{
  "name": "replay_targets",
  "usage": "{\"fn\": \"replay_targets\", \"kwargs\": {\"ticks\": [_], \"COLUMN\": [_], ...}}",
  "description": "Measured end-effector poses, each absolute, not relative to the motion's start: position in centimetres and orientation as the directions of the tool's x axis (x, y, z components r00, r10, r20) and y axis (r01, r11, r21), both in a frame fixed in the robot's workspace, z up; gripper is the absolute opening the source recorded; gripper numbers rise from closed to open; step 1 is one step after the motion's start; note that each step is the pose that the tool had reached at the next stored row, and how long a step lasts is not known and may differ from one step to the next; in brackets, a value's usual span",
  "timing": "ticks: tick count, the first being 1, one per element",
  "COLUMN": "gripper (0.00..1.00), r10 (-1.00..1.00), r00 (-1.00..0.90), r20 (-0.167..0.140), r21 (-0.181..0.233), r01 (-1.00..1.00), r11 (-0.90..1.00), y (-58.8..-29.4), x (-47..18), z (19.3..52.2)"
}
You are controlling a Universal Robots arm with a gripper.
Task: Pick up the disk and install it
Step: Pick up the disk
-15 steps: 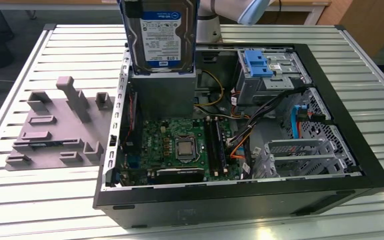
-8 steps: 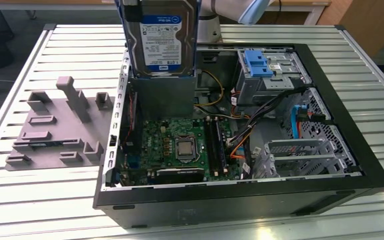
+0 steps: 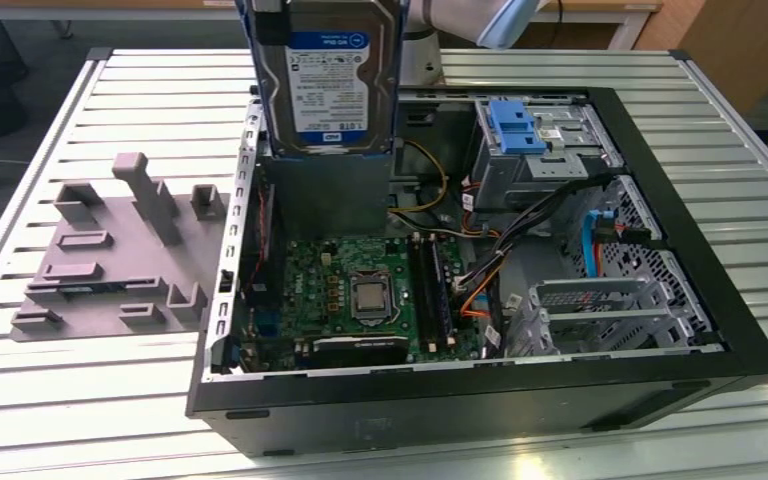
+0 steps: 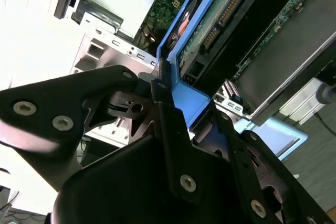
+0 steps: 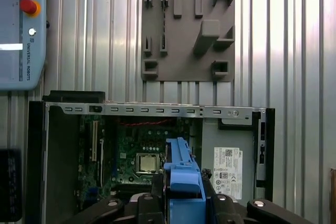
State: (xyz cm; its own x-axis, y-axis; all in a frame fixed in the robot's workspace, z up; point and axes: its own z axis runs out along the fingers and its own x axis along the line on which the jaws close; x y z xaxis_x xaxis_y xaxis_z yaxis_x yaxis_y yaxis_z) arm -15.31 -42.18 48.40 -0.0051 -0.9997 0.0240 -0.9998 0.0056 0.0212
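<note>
Gripper [image 5: 184, 184] around upright disk [image 3: 335, 75], above open case [image 3: 491, 405]

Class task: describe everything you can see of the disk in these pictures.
The disk is a flat silver metal drive with a white-and-blue label facing the exterior view and blue plastic side rails. It is held upright, on edge, over the open computer case. The claw is shut on its blue rail. In the second wrist view its green circuit-board underside and connector pins show.
</note>
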Motion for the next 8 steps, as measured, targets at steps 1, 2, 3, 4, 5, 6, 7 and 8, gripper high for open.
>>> {"fn": "replay_targets", "kwargs": {"ticks": [1,2,3,4,5,6,7,8], "gripper": [0.36,0.36,0.36,0.36,0.36,0.36,0.36,0.36], "r10": [-1.000,-1.000,-1.000,-1.000,-1.000,-1.000,-1.000,-1.000], "r00": [-0.005,-0.005,-0.005,-0.005,-0.005,-0.005,-0.005,-0.005], "r20": [0.024,0.024,0.024,0.024,0.024,0.024,0.024,0.024], "r21": [0.021,0.021,0.021,0.021,0.021,0.021,0.021,0.021], "r01": [-1.000,-1.000,-1.000,-1.000,-1.000,-1.000,-1.000,-1.000], "r11": [0.006,0.006,0.006,0.006,0.006,0.006,0.006,0.006], "y": [-42.2,-42.2,-42.2,-42.2,-42.2,-42.2,-42.2,-42.2], "x": [-15.1,-14.9,-14.6,-14.4,-14.1,-14.0,-13.8,-13.8], "z": [48.4,48.4,48.4,48.4,48.4,48.4,48.4,48.4]}}
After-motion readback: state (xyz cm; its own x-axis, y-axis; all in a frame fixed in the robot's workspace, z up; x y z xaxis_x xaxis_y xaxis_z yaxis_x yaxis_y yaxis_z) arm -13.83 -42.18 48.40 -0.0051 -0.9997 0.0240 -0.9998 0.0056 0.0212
